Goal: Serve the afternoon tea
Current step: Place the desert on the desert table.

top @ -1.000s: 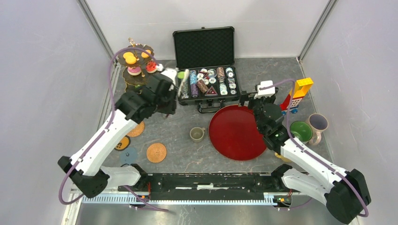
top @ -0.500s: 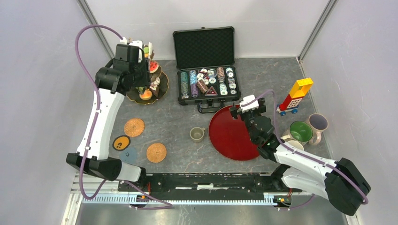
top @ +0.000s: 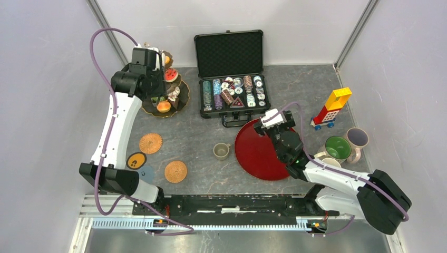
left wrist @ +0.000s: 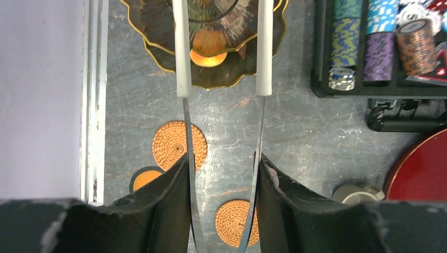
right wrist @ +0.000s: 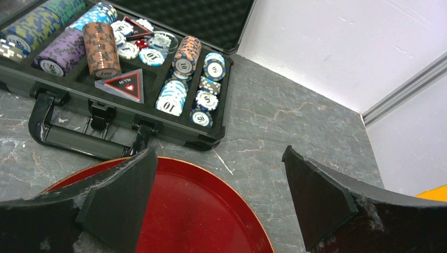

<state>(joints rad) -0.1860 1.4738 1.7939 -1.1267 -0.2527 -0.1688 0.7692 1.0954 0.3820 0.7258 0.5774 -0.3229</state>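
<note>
1. Your left claw (left wrist: 221, 89) hangs partly open, high over the three-tier stand (top: 167, 108) in the upper left of the top view; in the left wrist view the scalloped lowest tier (left wrist: 158, 39) sits at the top of the frame with an orange round (left wrist: 208, 58) between the long finger blades (left wrist: 182, 47).
2. Sweets crowd the stand's tiers, among them a cake slice (top: 174, 96), partly hidden by the arm.
3. Your right claw (right wrist: 219, 179) is spread and empty, above the upper edge of the red tray (top: 258, 155) at centre right.
4. The poker chip case (right wrist: 113, 68) lies just beyond that tray edge.
5. A small grey mug (top: 221, 151) stands left of the tray; a green mug (top: 337, 147) and a lilac mug (top: 357, 138) sit to its right.
6. Woven coasters (left wrist: 179, 145) lie on the worktop (top: 200, 137) below the stand.
</note>
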